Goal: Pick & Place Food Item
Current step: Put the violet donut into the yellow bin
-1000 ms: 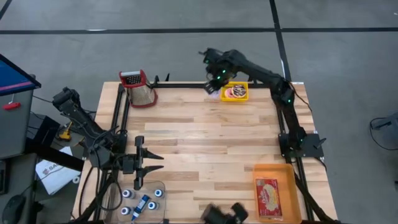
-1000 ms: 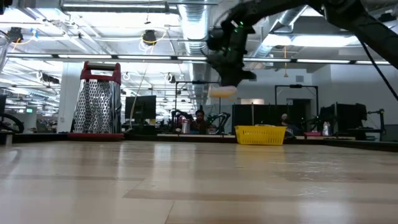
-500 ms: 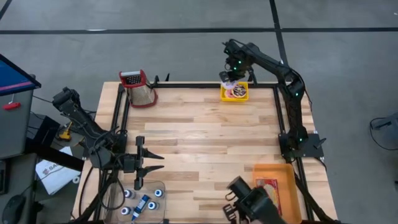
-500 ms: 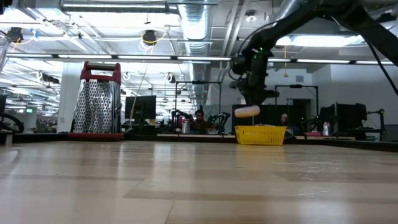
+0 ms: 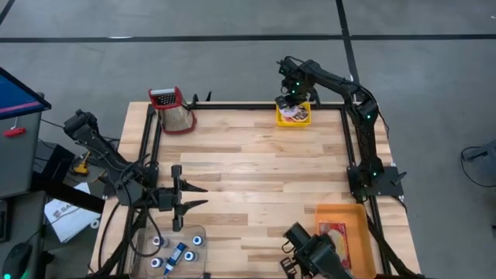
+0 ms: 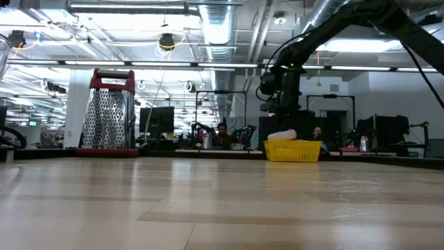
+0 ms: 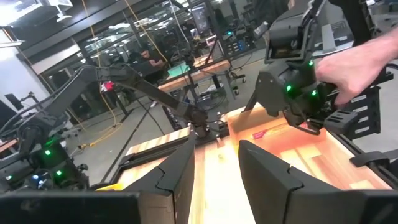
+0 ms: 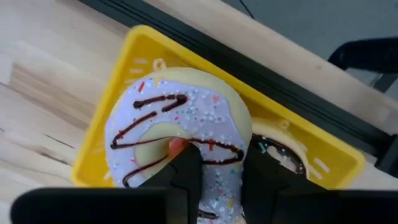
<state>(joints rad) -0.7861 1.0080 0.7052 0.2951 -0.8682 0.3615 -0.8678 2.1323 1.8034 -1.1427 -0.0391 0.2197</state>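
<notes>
A donut (image 8: 186,118) with lilac icing, chocolate drizzle and sprinkles hangs under my right gripper (image 8: 217,163), which is shut on it at the table's far edge. It is just above the yellow basket (image 5: 304,121), at about rim height in the low view (image 6: 281,135). A second, dark-iced donut (image 8: 283,152) lies in the basket. My left gripper (image 5: 186,197) waits open and level near the table's left edge, with nothing between its fingers (image 7: 180,171). My right gripper pinches one stretch of the donut's ring (image 8: 217,146) between its two fingers. One finger (image 8: 185,171) stands in the hole and the other outside the ring. The fingers come from above, pointing down. The donut hangs icing up below them, over the basket.
A red-framed grater (image 5: 174,110) stands at the far left. An orange tray (image 5: 341,210) with a packaged food item (image 5: 335,244) sits at the near right. A person's hand (image 7: 354,62) holds a dark device (image 5: 310,254) beside the tray. A clear container of small bottles (image 5: 175,248) lies near left.
My right gripper has carried the donut along the far edge toward the table's right and then down, from above the bare wood to just over the yellow basket. It has stayed shut on the donut. The dark device at the near edge has shifted right.
</notes>
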